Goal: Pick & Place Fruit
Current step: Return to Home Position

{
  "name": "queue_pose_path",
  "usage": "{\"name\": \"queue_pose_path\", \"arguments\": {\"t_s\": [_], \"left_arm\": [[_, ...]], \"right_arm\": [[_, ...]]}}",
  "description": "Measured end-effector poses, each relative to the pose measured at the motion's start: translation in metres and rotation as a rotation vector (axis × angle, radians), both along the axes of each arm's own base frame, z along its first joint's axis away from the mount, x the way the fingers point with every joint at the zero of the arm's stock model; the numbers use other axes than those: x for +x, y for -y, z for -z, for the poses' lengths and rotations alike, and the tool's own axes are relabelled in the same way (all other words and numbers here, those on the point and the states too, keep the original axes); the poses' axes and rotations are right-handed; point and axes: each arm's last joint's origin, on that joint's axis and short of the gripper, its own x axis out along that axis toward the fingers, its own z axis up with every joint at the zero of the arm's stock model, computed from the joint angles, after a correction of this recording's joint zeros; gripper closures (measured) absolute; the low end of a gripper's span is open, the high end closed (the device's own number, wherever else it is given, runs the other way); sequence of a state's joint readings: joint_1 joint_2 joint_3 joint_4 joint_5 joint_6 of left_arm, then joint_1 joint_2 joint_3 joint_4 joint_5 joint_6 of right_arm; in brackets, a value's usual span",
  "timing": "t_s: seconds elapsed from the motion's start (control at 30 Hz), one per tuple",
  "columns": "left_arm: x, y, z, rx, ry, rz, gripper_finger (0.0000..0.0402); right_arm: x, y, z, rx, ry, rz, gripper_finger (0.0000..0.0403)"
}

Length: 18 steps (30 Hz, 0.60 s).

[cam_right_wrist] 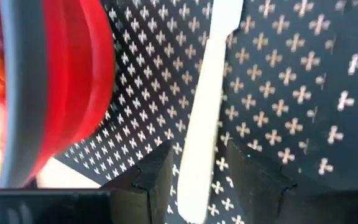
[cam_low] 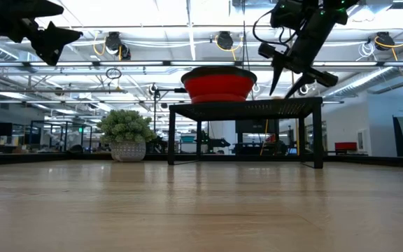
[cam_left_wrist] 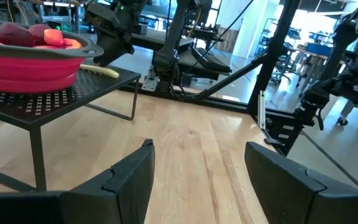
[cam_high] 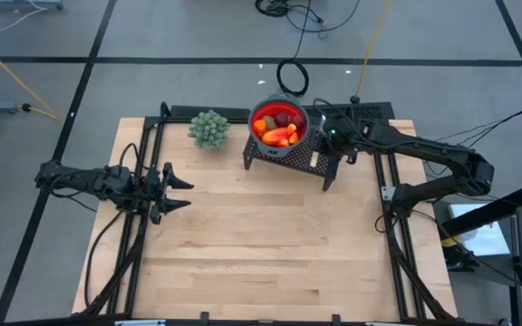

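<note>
The left gripper (cam_left_wrist: 197, 152) hangs over the pale wooden table (cam_left_wrist: 191, 134), its two dark fingers spread wide. Ahead stands a black perforated metal shelf (cam_left_wrist: 61, 96) bearing a red strainer bowl with a grey rim (cam_left_wrist: 23, 68), with dark-red and orange toy fruit (cam_left_wrist: 33, 34) heaped inside. A pale yellow table knife (cam_left_wrist: 99, 71) lies on the shelf just beside the bowl.

bright ceiling lights (cam_low: 161, 11), glare, soft shadows
</note>
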<state>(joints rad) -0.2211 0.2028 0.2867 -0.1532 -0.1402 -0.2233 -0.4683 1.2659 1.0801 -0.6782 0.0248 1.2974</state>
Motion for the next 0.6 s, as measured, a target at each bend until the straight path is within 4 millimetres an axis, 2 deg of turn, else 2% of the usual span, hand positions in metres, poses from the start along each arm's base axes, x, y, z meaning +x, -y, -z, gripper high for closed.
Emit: {"name": "queue_pose_path", "arguments": {"t_s": [0.43, 0.6], "left_arm": [[0.0000, 0.0000, -0.0001, -0.009, 0.000, 0.000, 0.0151], [0.0000, 0.0000, 0.0000, -0.011, -0.001, 0.000, 0.0151]], "right_arm": [[0.0005, -0.0022, -0.0009, 0.017, 0.013, -0.024, 0.0268], [-0.0051, -0.0050, -0.0083, 0.000, 0.039, -0.023, 0.0276]]}}
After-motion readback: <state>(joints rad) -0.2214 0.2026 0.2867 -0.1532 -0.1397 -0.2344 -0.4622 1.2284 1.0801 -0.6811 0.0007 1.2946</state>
